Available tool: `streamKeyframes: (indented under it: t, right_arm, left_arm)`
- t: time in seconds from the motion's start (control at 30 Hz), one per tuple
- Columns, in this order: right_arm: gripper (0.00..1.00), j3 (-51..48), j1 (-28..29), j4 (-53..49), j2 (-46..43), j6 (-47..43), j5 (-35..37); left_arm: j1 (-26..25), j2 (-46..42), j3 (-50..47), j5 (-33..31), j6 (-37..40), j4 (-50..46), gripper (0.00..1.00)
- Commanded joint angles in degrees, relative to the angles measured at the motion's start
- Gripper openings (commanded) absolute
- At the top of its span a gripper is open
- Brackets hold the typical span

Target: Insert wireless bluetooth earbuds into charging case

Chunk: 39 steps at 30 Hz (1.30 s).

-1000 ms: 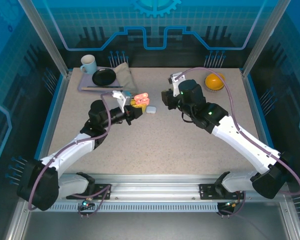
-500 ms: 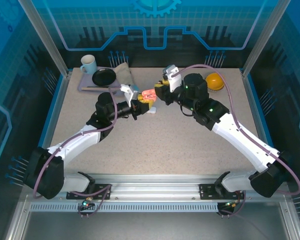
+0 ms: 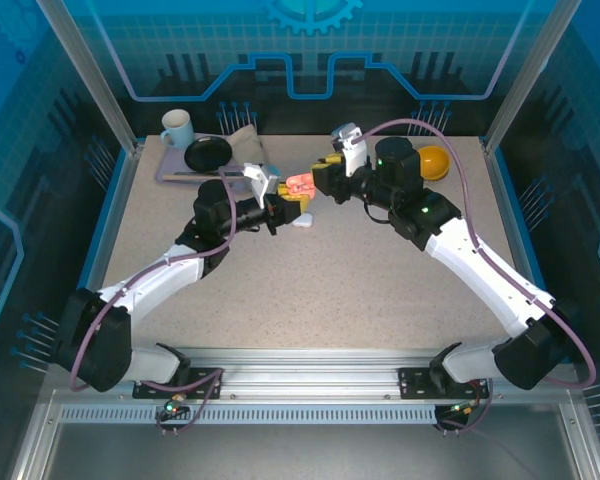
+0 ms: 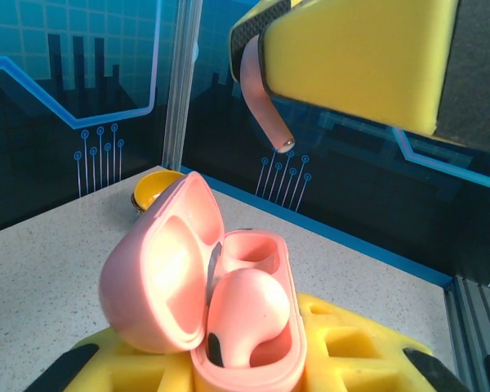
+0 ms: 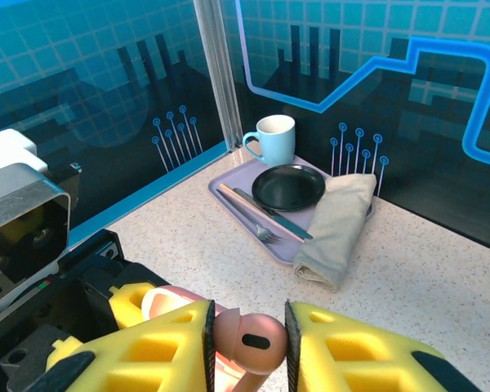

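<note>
The left gripper point(image 4: 237, 363) is clamped on the base of the salmon-pink rounded plastic charging case point(image 4: 229, 327). The case's mouth faces up and its hinged lid point(image 4: 155, 278) is thrown back to one side. Inside, one salmon-pink plastic earbud point(image 4: 245, 314) sits in the socket nearer this gripper, and the farther socket point(image 4: 249, 249) is empty.

The right gripper point(image 5: 247, 339) pinches the second salmon-pink earbud point(image 5: 249, 341) by its head between yellow foam pads point(image 5: 159, 347). In the left wrist view its stem hangs above and beyond the case, apart from it.

The step in hand looks like seating this second earbud. To do it well, the stem tip should come over the empty socket first, then go down along the socket's own slant. The left gripper should hold the case steady throughout. The right gripper should let go only once the head has sunk level with its neighbour. A stem that arrives off line could catch the seated earbud or the lid's edge.

A small white rounded case point(image 3: 302, 221) lies on the desk point(image 3: 310, 290) just beside the left gripper, and I cannot tell what is in it. Beyond the left gripper, a lilac tray point(image 5: 229, 181) carries a pale-blue mug point(image 5: 273, 137), a black plate point(image 5: 287, 186), cutlery point(image 5: 261, 216) and a folded grey napkin point(image 5: 335, 224). A yellow-orange bowl point(image 3: 430, 162) sits behind the right gripper, its contents unclear.
</note>
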Motion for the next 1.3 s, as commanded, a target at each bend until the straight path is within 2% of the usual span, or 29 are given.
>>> streamKeyframes:
  t: [0.0,0.93,1.27]
  right_arm:
    - [0.28,-0.1,-1.0,1.7,0.4,0.2,-3.2]
    - [0.25,-3.1,-0.3,3.3,1.4,-1.6,-1.5]
    - [0.24,-4.7,1.8,2.2,0.1,-3.8,-0.5]
  left_arm:
    - [-0.4,0.6,2.4,1.6,-0.7,2.5,0.0]
    - [-0.9,1.5,4.2,1.3,-1.3,3.5,0.0]
    - [-0.9,2.2,4.4,0.4,-0.9,3.7,0.0]
